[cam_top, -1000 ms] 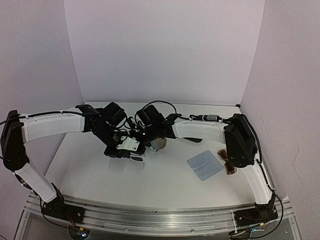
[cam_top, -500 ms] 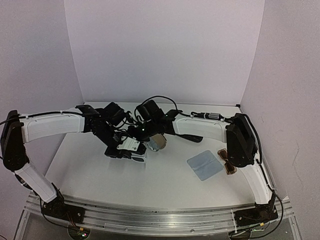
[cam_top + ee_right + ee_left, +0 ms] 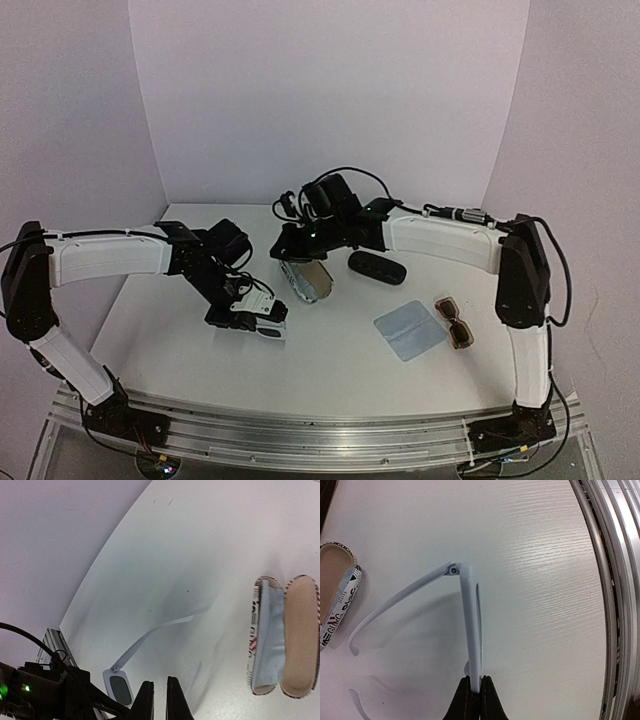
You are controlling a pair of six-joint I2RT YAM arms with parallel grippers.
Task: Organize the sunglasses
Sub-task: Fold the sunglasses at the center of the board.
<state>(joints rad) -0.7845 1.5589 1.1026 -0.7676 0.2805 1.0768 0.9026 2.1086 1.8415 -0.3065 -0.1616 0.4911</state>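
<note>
The white sunglasses [image 3: 264,312] with dark lenses hang just above the table's middle left, pinched at the frame's front by my left gripper [image 3: 248,314]. In the left wrist view that gripper [image 3: 476,692] is shut on the frame's edge [image 3: 471,630], and one temple swings out to the left. My right gripper [image 3: 287,250] hovers behind them over the open patterned case [image 3: 311,281]. Its jaws [image 3: 160,700] stand almost together with nothing between them, and the white sunglasses [image 3: 120,686] lie below and to the left. The brown sunglasses [image 3: 455,321] lie at the right.
The striped case [image 3: 300,635] lies open with a light-blue cloth [image 3: 267,635] in one half. A black case [image 3: 377,267] sits behind a second blue cloth [image 3: 410,331]. The metal rail [image 3: 615,605] marks the table's near edge.
My right gripper has pulled back and up, away from the white sunglasses, and uncovered the patterned case. The left gripper still holds the frame and has shifted slightly nearer.
</note>
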